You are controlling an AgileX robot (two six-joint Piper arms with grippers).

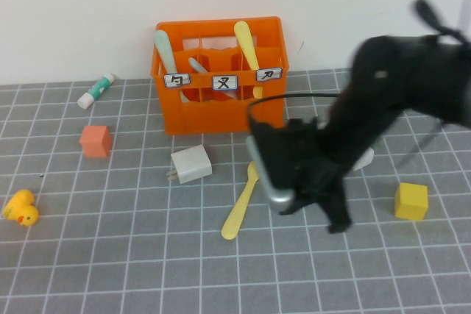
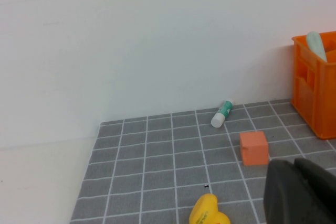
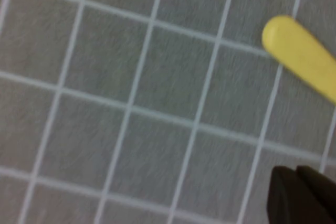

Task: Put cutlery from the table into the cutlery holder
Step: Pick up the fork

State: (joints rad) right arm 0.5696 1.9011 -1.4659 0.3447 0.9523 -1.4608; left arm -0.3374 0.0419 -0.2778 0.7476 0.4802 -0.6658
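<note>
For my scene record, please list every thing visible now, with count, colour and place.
crate: one, orange, at the back centre of the table
spoon: one, mint, in the crate, left part
knife: one, yellow, in the crate, right part
grey utensil: one, in the crate, middle part
fork: one, yellow, flat on the table before the crate
tube: one, white-green, left of the crate
cube: one, orange, front left of the crate
charger: one, white, before the crate
duck: one, yellow, far left
block: one, yellow, right
left gripper: shut, high at the left
right gripper: shut, above the table near the fork

right arm [image 1: 383,101] blurred, yellow utensil [image 1: 241,202] part-hidden
</note>
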